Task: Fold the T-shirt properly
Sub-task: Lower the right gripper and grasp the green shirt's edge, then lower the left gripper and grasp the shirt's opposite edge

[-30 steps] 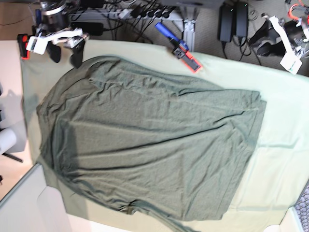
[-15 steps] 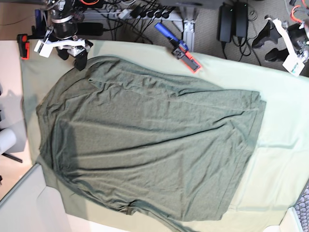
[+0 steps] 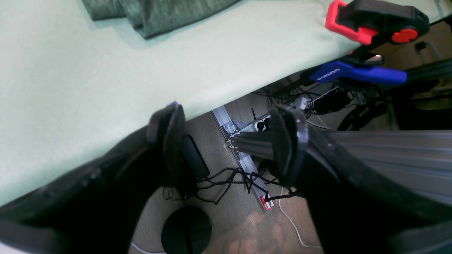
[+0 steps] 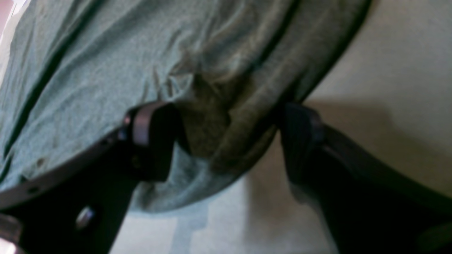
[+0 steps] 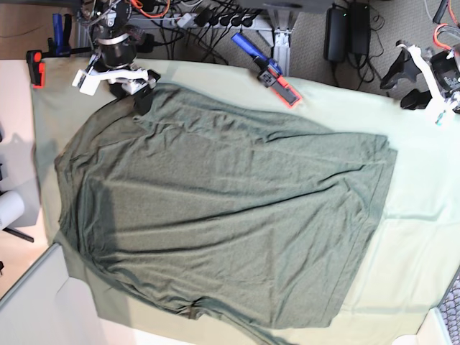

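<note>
The large dark grey-green knit T-shirt (image 5: pixel 230 215) lies spread and wrinkled across most of the table, on the pale mint-green cloth (image 5: pixel 424 215). At the table's far left corner the right end effector (image 4: pixel 226 141) hangs with its fingers apart astride a bunched fold of the shirt's edge. Beyond the table's far right edge the left end effector (image 3: pixel 229 148) hangs spread wide, holding nothing. A red-and-black clamp (image 5: pixel 277 80) grips the far edge.

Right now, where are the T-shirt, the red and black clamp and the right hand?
T-shirt (image 5: pixel 230 215), base view, middle of the fabric.
Red and black clamp (image 3: pixel 374 22), left wrist view, its body.
Right hand (image 4: pixel 226 141), right wrist view, between fingertips.
</note>
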`<state>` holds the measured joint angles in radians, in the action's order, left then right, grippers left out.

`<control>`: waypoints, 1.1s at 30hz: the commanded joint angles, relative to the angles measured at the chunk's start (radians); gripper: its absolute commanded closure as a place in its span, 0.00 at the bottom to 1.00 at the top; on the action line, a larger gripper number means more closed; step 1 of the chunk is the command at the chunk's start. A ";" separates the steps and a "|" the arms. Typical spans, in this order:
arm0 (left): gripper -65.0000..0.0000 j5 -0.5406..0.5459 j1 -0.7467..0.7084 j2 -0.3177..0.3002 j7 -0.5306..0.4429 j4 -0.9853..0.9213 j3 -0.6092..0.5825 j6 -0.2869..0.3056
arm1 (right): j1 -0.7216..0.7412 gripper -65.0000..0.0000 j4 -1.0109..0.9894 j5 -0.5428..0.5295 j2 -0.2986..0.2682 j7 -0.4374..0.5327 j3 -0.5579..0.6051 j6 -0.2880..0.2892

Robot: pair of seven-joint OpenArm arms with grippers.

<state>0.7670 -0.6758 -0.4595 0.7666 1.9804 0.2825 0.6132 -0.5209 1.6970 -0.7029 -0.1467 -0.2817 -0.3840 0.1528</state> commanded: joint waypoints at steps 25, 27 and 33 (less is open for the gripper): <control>0.37 -0.048 0.227 -0.040 -0.053 -0.117 -0.040 -0.075 | -0.001 1.00 0.013 0.150 0.031 0.024 -0.002 0.007; 0.37 -0.064 0.245 -0.043 -0.060 -0.129 -0.068 -0.075 | -0.001 1.00 0.013 0.162 0.047 0.024 -0.002 0.007; 0.37 -0.153 0.295 -0.042 -0.091 -0.148 -0.174 -0.080 | -0.001 1.00 0.013 0.167 0.090 0.024 -0.002 0.008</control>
<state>0.6025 -0.3874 -0.4877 0.7006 1.8210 0.1020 0.5312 -0.5198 1.6958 -0.5373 -0.0536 -0.2619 -0.3836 0.1524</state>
